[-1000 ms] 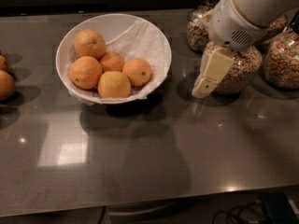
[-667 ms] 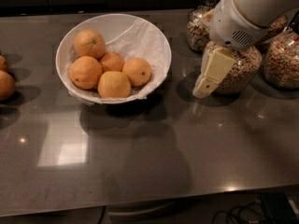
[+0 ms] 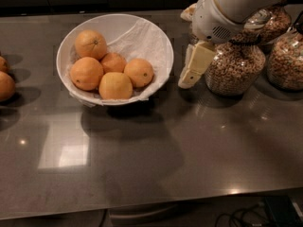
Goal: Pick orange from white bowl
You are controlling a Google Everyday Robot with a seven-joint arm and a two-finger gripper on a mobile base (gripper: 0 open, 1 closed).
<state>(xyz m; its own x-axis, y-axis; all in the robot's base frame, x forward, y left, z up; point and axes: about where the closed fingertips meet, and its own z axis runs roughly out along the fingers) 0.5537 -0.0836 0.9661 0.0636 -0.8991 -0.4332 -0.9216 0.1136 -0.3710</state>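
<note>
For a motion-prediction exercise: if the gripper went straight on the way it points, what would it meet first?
Probably the counter between the white bowl and a cereal jar, where the gripper hangs pointing down; depth is unclear.

White bowl [image 3: 118,21], lined with crumpled white paper [image 3: 142,38], sits on dark grey counter [image 3: 165,150]. Five oranges inside: top-left orange [image 3: 90,44], left orange [image 3: 86,73], half-hidden middle orange [image 3: 113,61], right orange [image 3: 138,72] with dark stem dot, paler yellower orange [image 3: 115,85] at front. Gripper [image 3: 193,66] hangs just right of the bowl rim, outside it, in front of cereal jar [image 3: 234,70]. Second jar [image 3: 286,63] further right. Loose oranges [image 3: 7,85] at counter's left edge.
</note>
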